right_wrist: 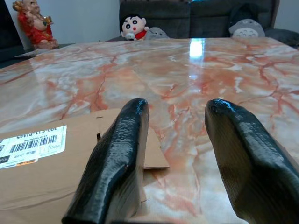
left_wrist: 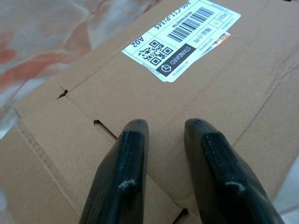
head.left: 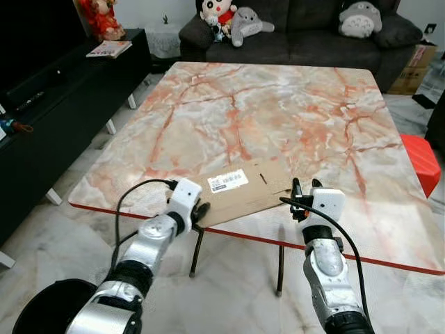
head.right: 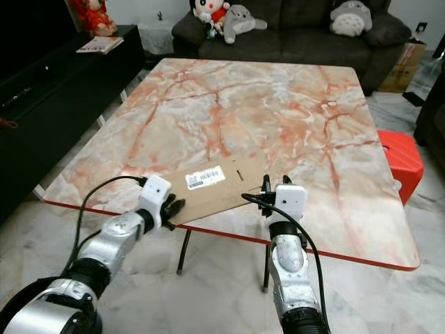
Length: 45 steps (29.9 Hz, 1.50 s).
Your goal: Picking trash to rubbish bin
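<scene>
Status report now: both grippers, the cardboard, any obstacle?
Left gripper and right gripper open at flattened cardboard ends. Cardboard flat on marble table, not gripped. No obstacle seen.

The flat brown cardboard sheet (head.left: 240, 193) at the near table edge looks matt and papery, creased along fold lines, with a smooth white printed paper label (left_wrist: 183, 41) stuck on it. The pink-veined marble tabletop (head.left: 278, 118) is polished and glossy, reflecting light at its far side. The left gripper's black fingers (left_wrist: 126, 172) look like smooth, slightly scuffed plastic; the right gripper's fingers (right_wrist: 117, 163) shine glossier.
</scene>
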Motion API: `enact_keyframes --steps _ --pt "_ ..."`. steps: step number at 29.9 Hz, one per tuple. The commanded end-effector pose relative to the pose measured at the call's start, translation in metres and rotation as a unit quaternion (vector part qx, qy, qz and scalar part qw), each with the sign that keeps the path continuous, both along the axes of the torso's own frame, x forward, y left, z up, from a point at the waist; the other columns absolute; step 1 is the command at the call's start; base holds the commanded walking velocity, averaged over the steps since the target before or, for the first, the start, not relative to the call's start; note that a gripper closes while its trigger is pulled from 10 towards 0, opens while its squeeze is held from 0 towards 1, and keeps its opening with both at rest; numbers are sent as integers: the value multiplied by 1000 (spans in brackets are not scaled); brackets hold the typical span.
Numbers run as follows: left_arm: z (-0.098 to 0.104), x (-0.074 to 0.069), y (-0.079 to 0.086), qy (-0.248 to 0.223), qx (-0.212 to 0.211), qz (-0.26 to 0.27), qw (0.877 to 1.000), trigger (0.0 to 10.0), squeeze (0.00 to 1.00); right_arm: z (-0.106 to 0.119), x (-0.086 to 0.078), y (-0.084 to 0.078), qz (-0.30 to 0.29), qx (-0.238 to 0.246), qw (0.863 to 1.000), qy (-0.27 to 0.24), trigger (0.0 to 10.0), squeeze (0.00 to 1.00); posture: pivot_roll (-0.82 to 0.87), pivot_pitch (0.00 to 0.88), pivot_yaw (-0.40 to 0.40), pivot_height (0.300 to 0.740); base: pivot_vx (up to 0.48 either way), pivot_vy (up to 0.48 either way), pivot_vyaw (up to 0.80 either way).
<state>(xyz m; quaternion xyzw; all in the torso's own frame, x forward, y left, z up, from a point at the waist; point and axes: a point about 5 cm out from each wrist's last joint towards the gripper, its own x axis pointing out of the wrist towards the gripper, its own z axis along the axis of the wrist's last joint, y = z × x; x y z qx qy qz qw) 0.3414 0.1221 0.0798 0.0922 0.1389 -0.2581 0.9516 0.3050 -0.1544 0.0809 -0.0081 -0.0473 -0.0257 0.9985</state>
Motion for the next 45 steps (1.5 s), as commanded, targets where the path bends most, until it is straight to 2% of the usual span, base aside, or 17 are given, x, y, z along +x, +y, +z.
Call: enact_keyframes --steps 1,18,20,21,22,23,25,27,28,30,32,33,36,37,38,40,45 --pt "-9 -10 11 28 19 -9 999 10000 0 2 2 3 5 0 1000 1 10000 0 185 62 47 740 0 0 0" --pt "22 -33 22 11 44 -36 998 10000 0 2 3 3 8 0 1000 1 10000 0 192 66 49 740 0 0 0" --pt "33 -35 25 -18 49 -34 998 10000 0 2 3 3 8 0 1000 1 10000 0 197 67 48 740 0 0 0" --pt "42 -34 26 -56 54 -32 996 10000 0 2 3 2 7 0 1000 0 10000 0 203 69 48 740 0 0 0" --pt "42 -34 26 -56 54 -32 996 10000 0 2 3 2 7 0 1000 0 10000 0 203 69 48 740 0 0 0" --pt "55 -32 29 -116 69 -23 991 10000 0 3 4 2 7 0 1000 0 10000 0 208 69 47 740 0 0 0" --pt "68 -30 34 -189 104 -13 976 10000 0 3 4 3 7 0 1000 -1 10000 0 208 69 47 740 0 0 0" --pt "77 -30 37 -236 137 -8 962 10000 0 3 5 3 6 1 1000 -1 10000 0 208 68 48 740 0 0 0" --pt "82 -31 38 -278 182 -17 943 10000 0 3 5 3 6 1 1000 -1 10000 0 208 68 48 740 0 0 0" --pt "87 -36 39 -327 233 -41 915 10000 0 3 5 3 6 1 1000 -2 10000 0 209 70 49 740 0 0 0" --pt "87 -40 40 -335 234 -48 912 10000 0 3 5 3 6 1 1000 -1 10000 0 209 70 49 740 0 0 0" --pt "88 -41 41 -340 235 -50 909 10000 1000 3 5 3 6 1 1000 -1 10000 0 209 70 49 740 0 0 0" --pt "84 -49 47 -361 251 -73 895 10000 1000 0 4 2 4 2 1000 3 10000 0 214 71 52 740 0 0 0" --pt "82 -52 49 -372 267 -85 885 10000 1000 0 4 3 3 2 1000 3 10000 0 216 70 52 740 0 0 0" --pt "76 -60 52 -398 311 -123 854 10000 1000 -1 4 3 3 3 1000 5 10000 0 220 69 53 740 0 0 0" --pt "69 -66 54 -416 341 -152 829 10000 1000 -2 4 4 3 3 1000 6 10000 0 221 67 55 740 0 0 0" --pt "57 -75 62 -419 361 -176 814 10000 1000 -2 4 4 3 3 1000 7 10000 0 223 64 57 740 0 0 0"
